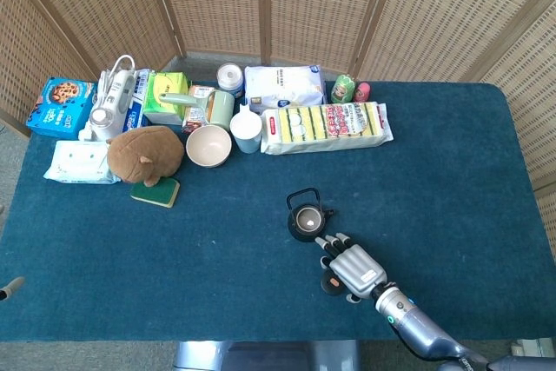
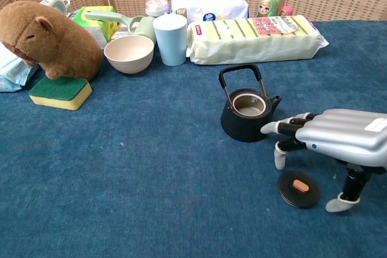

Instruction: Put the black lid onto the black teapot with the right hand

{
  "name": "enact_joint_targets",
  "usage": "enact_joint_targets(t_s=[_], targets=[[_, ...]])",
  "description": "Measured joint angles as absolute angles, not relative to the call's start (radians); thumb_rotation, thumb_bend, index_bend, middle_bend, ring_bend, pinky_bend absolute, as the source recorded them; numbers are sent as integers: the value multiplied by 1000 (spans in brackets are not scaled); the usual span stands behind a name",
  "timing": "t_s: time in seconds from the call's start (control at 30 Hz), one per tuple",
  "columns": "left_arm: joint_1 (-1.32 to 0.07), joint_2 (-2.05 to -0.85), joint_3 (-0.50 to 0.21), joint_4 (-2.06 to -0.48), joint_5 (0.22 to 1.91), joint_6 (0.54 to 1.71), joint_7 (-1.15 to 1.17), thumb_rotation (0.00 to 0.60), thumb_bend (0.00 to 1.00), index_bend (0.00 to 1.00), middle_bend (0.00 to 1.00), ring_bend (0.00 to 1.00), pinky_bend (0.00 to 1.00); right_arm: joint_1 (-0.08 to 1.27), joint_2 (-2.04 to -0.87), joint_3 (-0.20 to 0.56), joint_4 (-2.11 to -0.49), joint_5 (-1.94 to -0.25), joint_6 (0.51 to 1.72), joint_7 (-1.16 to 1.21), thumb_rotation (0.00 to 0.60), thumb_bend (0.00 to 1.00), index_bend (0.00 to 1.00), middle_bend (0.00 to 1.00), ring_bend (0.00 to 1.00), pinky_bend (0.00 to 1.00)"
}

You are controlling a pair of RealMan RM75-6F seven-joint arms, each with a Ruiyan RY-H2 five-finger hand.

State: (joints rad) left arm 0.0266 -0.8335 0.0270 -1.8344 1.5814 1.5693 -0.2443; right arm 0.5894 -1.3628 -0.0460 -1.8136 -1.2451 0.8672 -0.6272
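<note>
The black teapot (image 2: 245, 113) stands uncovered in the middle of the blue table, its handle upright; the head view shows the teapot (image 1: 306, 217) from above. The flat black lid (image 2: 298, 188) with an orange knob lies on the cloth just in front and to the right of the pot. My right hand (image 2: 338, 140) hovers over the lid, fingers spread and pointing down, thumb to the right of the lid, nothing held. In the head view the right hand (image 1: 354, 268) covers part of the lid (image 1: 328, 282). My left hand is barely in sight at the left edge of the head view.
Along the far side stand a beige bowl (image 2: 129, 54), a pale blue cup (image 2: 170, 38), a long sponge pack (image 2: 254, 38), a plush capybara (image 2: 48, 40) and a green-yellow sponge (image 2: 60, 92). More boxes and packets (image 1: 280, 86) sit behind them.
</note>
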Motion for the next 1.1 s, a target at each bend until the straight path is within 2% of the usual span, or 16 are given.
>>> enact_joint_targets(t_s=[0.27, 0.53, 1.1], targets=[[26, -834, 27, -1835, 1580, 1568, -242, 600, 86, 0, 0, 0, 0, 586, -1379, -57, -1783, -1284, 884, -593, 600, 72, 396, 0, 0, 0], [27, -834, 27, -1836, 1580, 1569, -242, 600, 85, 0, 0, 0, 0, 585, -1379, -66, -1777, -1303, 888, -564, 600, 146, 427, 0, 0, 0], [25, -836, 28, -1841, 1579, 1563, -228, 600, 87, 0, 0, 0, 0, 571, -1276, -66, -1864, -1345, 942, -519, 600, 180, 452, 0, 0, 0]])
